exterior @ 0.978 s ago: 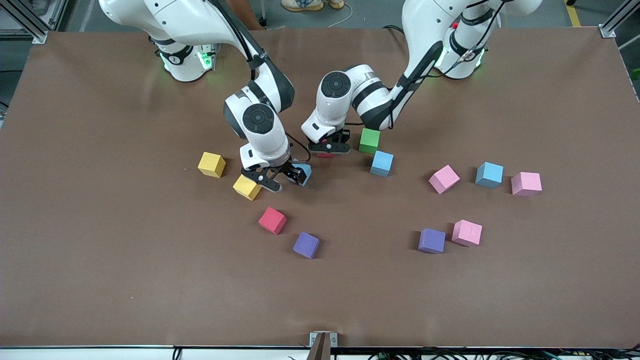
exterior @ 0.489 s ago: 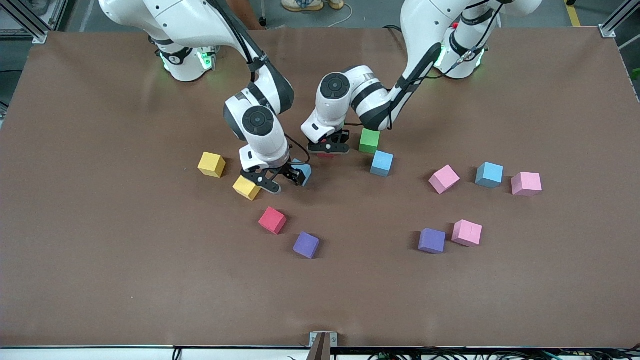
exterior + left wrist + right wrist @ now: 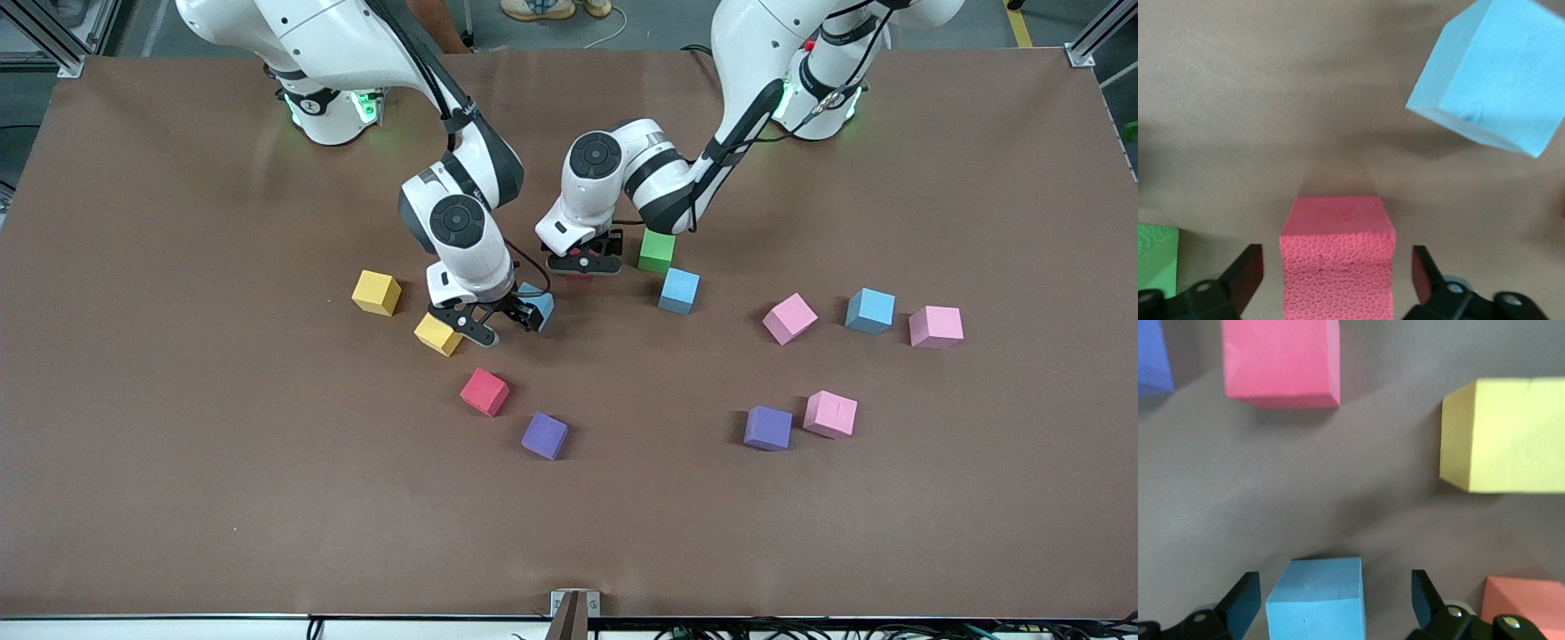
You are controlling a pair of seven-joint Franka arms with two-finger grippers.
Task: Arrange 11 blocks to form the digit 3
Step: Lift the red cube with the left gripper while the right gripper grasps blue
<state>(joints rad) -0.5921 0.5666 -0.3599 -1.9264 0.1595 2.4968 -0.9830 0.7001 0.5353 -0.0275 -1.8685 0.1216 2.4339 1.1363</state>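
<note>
- Left gripper (image 3: pixel 582 264) low over a red block (image 3: pixel 1337 263) just beside the green block (image 3: pixel 657 250); jaws spread, a gap showing on each side of the cube, so nothing grasped.
- Right gripper (image 3: pixel 503 323) low over a light blue block (image 3: pixel 1315 597) next to a yellow block (image 3: pixel 437 333); jaws likewise spread and clear of the cube, nothing grasped.
- Foam cubes, judged light, soft and matte: little risk of slipping, some give under a squeeze. Best taken on two opposite flat faces, jaws square to them and centred, not across corners.
- Thirteen blocks counted on the table (image 3: pixel 178 444):
  - three light blue
  - three pink
  - two yellow
  - two red, one mostly hidden under the left gripper in the front view and possibly nearer orange
  - two purple
  - one green
- No digit 3 yet: cubes scattered singly, most well apart, in a loose band across the middle of the table, pinks toward the left arm's end, yellows toward the right arm's end.
- Judged at the very start of the arranging.
</note>
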